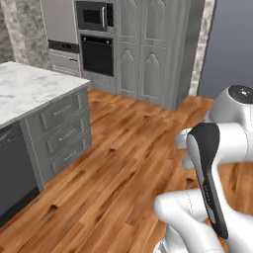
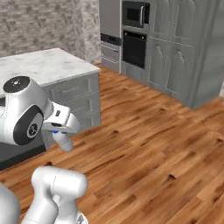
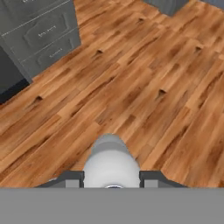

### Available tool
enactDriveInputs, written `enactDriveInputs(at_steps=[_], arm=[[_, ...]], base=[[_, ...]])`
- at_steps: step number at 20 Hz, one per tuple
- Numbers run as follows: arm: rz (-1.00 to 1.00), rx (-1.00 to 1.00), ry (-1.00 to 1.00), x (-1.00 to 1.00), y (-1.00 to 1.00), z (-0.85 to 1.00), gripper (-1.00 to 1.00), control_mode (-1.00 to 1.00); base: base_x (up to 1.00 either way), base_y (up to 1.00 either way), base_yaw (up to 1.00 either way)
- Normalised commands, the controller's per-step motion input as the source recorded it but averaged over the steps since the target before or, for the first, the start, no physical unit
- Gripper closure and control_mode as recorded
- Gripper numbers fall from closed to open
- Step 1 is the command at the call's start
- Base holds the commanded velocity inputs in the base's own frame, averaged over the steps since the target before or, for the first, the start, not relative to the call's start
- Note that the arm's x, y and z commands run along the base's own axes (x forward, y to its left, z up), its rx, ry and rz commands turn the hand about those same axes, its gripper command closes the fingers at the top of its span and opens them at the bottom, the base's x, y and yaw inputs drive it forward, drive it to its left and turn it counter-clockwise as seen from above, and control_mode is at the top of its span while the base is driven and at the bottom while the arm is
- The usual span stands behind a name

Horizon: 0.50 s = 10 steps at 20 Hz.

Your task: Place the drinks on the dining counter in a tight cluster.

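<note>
On the far left, a white marble counter (image 1: 24, 89) is sitting on top of grey drawers (image 1: 62, 131), with a dark panel (image 1: 12, 168) at its near end. Farther back, a black oven (image 1: 97, 53) is sitting in the wall with a microwave (image 1: 93, 16) above it, and tall grey cupboards (image 1: 148, 49) are standing to the right of them. A brown wood floor (image 1: 123, 163) is lying between the counter and the cupboards. On the right, the white arm (image 1: 217, 148) is folding up near the camera. In the right base view, the gripper (image 2: 61, 130) is pinching a white bottle (image 2: 64, 141) that is hanging down over the floor, just beside the drawers and not on any counter. In the hand view, the two fingers (image 3: 70, 177) are pressing on both sides of the bottle's pale round body.
</note>
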Motion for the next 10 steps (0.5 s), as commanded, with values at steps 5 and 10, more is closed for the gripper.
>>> enactDriveInputs(at_steps=[5, 10], arm=[[0.00, 0.00, 0.00, 0.00, 0.00, 0.00, 1.00, 1.00], [0.00, 0.00, 0.00, 0.00, 0.00, 0.00, 1.00, 1.00]], base=[[0.00, 0.11, 0.85], [0.00, 0.24, 0.80]])
